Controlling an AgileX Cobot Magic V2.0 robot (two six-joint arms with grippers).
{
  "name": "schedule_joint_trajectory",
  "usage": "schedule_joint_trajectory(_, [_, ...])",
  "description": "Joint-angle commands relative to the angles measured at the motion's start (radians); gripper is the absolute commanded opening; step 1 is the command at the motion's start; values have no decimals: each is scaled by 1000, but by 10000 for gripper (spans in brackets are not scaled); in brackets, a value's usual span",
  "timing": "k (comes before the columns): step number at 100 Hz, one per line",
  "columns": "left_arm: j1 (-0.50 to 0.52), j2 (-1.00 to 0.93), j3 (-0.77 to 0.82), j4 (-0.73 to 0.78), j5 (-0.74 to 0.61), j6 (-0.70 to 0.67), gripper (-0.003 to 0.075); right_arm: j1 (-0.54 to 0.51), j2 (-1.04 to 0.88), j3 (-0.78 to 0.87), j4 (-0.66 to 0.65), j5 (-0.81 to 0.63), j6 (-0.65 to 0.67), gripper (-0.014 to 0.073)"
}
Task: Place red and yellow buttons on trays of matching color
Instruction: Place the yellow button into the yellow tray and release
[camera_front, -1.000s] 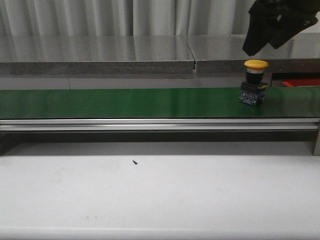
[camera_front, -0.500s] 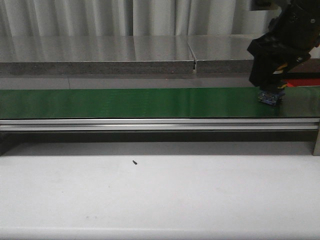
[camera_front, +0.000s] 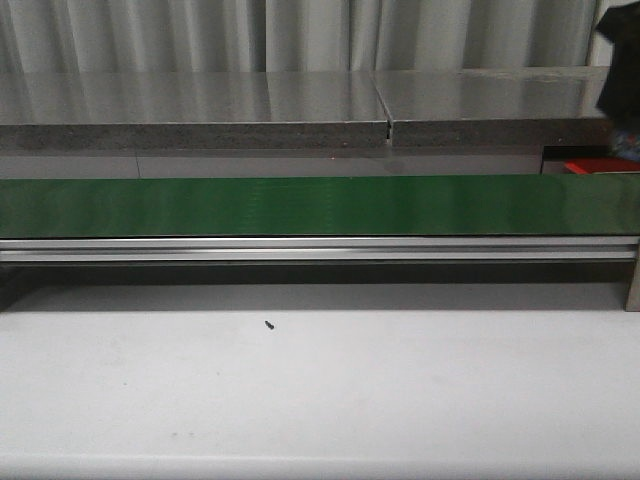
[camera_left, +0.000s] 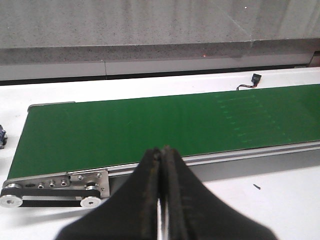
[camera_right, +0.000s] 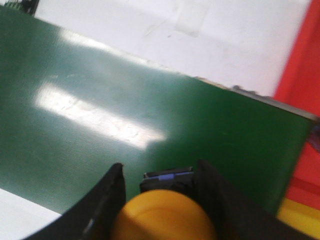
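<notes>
A yellow-capped button (camera_right: 162, 215) with a dark, blue-marked base sits between the fingers of my right gripper (camera_right: 160, 172), which is shut on it. It hangs above the green belt (camera_right: 100, 115), close to the belt's end. Beyond that end lies the red tray (camera_right: 300, 75), with a strip of yellow tray (camera_right: 300, 222) beside it. In the front view only part of the right arm (camera_front: 618, 60) shows at the right edge, above the red tray's rim (camera_front: 600, 166). My left gripper (camera_left: 161, 150) is shut and empty, in front of the belt's left end. No red button is in view.
The long green belt (camera_front: 300, 205) crosses the table on an aluminium frame (camera_front: 300, 248). A grey ledge (camera_front: 200, 135) runs behind it. A small black connector (camera_left: 255, 78) lies behind the belt, and a black speck (camera_front: 270, 324) lies on the white table in front.
The right gripper came down over the yellow button on the belt, closed on it and carried it up and to the right, almost out of the front view. The belt now carries nothing.
</notes>
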Motion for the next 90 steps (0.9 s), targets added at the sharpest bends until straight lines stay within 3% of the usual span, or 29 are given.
schedule_joint_trajectory(1, [-7,-2,-26,-20,-66,-7,-19,-80,-89,-36,23,-2,13,-13])
schedule_joint_trajectory(18, [-7,-2,-26,-20,-66,-7,-19,-232,-88,-8,40,8,13,-13])
schedule_joint_trajectory(39, [-7,-2,-26,-20,-66,-7,-19,-363,-86,143,97,-145,13,-13])
schedule_joint_trajectory(54, [-7,-2,-26,-20,-66,-7,-19,-372,-78,252,127,-296,12,-13])
schedule_joint_trajectory(90, [-7,-2,-26,-20,-66,-7,-19,-349,52,254,143,-332,1,-13])
